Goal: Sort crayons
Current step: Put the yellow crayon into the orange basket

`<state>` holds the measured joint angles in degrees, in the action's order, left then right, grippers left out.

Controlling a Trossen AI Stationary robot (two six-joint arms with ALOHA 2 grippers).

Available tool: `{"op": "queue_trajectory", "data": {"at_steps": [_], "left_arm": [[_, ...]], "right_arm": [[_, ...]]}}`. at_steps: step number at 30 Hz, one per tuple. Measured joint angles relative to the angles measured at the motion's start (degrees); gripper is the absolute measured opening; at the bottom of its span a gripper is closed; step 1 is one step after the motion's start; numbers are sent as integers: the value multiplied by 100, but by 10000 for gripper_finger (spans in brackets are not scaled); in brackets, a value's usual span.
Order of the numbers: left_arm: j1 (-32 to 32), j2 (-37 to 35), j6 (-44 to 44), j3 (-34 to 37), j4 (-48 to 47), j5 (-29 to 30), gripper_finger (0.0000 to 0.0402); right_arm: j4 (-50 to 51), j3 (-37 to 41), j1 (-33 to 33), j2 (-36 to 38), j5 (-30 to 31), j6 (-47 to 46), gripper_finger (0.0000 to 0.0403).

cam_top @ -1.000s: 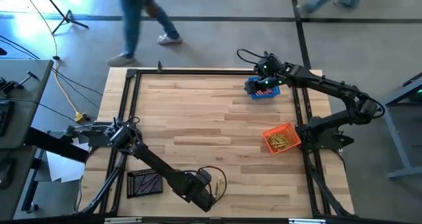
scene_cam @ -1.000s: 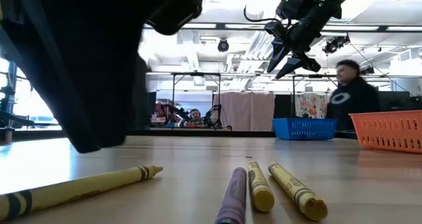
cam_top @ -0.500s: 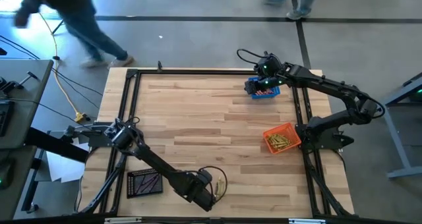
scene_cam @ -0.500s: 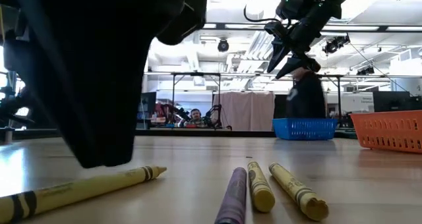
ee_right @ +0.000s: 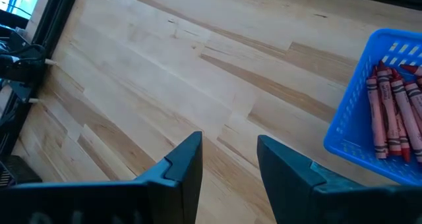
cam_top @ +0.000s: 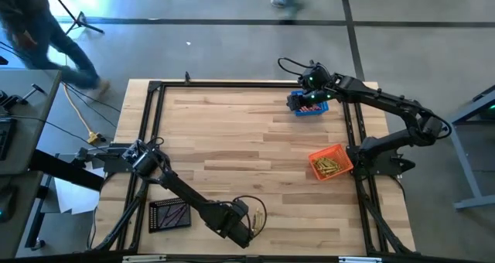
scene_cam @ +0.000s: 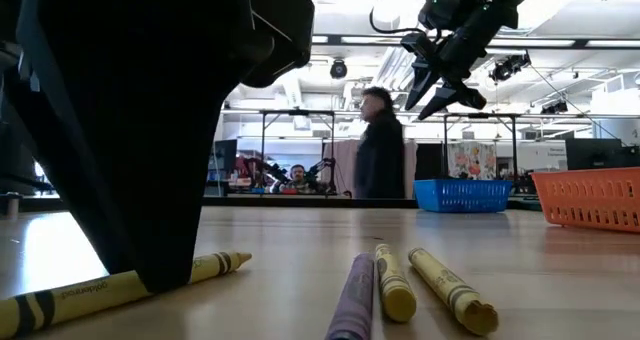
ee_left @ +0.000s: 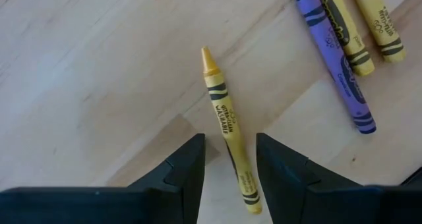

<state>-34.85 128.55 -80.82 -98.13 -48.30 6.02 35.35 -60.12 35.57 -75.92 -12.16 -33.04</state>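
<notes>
Lowering my left hand, fingers spread, astride the loose yellow wax crayon lying on the pale wooden surface.

Step in hand, as I judge it: the pick-up of that yellow stick; next I must settle lower and pinch across its wrapper. A purple crayon and two more yellow ones lie near, apart from it. My right hand hangs spread above the blue mesh basket of red crayons; the orange mesh basket holds yellow sticks.

L claw open, low; R claw open, raised.
</notes>
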Motion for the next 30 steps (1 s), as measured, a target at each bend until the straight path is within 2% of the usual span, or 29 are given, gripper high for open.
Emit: {"op": "queue_trajectory", "data": {"at_steps": [13,18,25,30], "left_arm": [[21,31,-113,-4,-17,136,108],[33,35,-27,-4,-62,143,79],[33,39,347,-6,-240,179,11],[54,47,976,7,254,96,4]], "right_arm": [[-2,0,1,1,0,1,133],[0,0,1,1,0,1,133],[0,0,0,2,0,0,133],[-1,0,1,0,0,0,133]]}}
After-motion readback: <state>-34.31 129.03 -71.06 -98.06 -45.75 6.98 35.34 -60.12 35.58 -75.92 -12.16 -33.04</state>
